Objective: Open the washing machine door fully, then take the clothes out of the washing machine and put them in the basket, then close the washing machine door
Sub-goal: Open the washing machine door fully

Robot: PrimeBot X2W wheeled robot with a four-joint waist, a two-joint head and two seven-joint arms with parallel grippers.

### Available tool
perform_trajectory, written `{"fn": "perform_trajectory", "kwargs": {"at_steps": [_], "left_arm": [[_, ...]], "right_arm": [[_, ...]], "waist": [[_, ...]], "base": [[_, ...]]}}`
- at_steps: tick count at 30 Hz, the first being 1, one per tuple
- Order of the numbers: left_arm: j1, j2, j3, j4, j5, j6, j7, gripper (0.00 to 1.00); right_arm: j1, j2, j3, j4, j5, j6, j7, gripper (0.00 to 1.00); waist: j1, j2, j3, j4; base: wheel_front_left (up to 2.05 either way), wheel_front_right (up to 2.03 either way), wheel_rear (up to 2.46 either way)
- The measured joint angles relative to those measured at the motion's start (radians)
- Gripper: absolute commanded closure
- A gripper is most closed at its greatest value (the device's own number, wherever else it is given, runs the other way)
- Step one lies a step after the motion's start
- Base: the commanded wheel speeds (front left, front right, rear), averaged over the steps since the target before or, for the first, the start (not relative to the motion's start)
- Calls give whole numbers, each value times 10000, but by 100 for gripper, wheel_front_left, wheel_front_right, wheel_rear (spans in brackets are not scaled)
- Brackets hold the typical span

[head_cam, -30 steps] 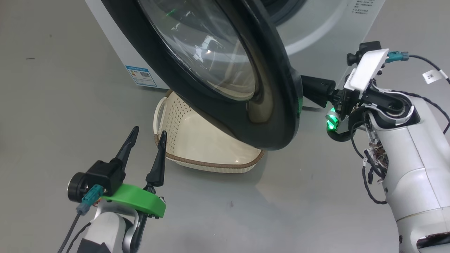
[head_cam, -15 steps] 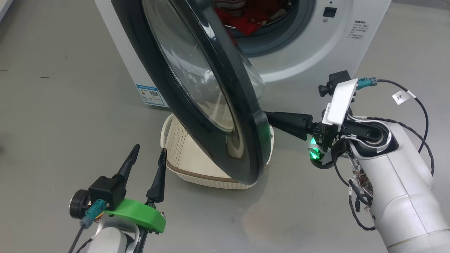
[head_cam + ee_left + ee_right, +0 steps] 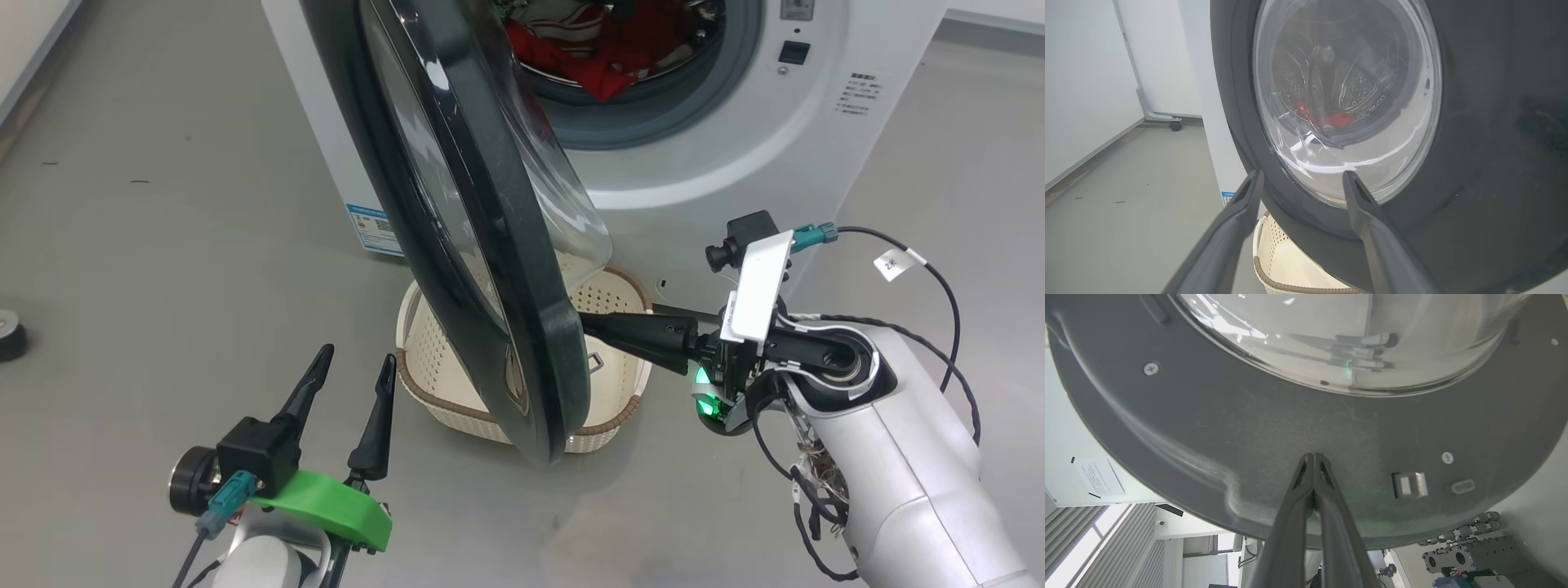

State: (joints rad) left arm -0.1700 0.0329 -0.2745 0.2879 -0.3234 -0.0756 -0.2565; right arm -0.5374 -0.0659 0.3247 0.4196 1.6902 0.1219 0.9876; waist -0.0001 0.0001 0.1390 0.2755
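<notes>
The washing machine door [image 3: 457, 229] stands swung out from the white washing machine [image 3: 718, 163], nearly edge-on to me, its glass bowl bulging toward the drum. Red clothes [image 3: 604, 57] lie in the drum. The cream basket [image 3: 608, 420] sits on the floor under the door's lower edge. My right gripper [image 3: 588, 324] is shut, its tips [image 3: 1313, 456] pressed on the door's grey inner face [image 3: 1229, 428], beside the latch [image 3: 1410, 484]. My left gripper [image 3: 357, 355] is open and holds nothing. It points at the door's outer side [image 3: 1474, 143], short of it.
A small dark round object [image 3: 8, 336] lies on the grey floor at far left. A blue label [image 3: 371, 230] marks the washer's lower left corner. A wheeled frame leg [image 3: 1175, 124] stands by the white wall behind the washer.
The door has swung further open to the left with my shut right gripper against its inner face. The head camera has shifted, bringing the drum and clothes into sight. The left gripper stays open.
</notes>
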Motion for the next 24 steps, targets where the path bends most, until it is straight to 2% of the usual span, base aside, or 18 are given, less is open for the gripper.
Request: {"fn": "perform_trajectory", "kwargs": {"at_steps": [24], "left_arm": [[125, 6, -238, -84, -21, 102, 0, 0]], "right_arm": [[550, -10, 1599, -861, 1039, 0, -888, 100]], "waist": [[0, -1, -74, 1323]], "base": [[0, 0, 0]]}}
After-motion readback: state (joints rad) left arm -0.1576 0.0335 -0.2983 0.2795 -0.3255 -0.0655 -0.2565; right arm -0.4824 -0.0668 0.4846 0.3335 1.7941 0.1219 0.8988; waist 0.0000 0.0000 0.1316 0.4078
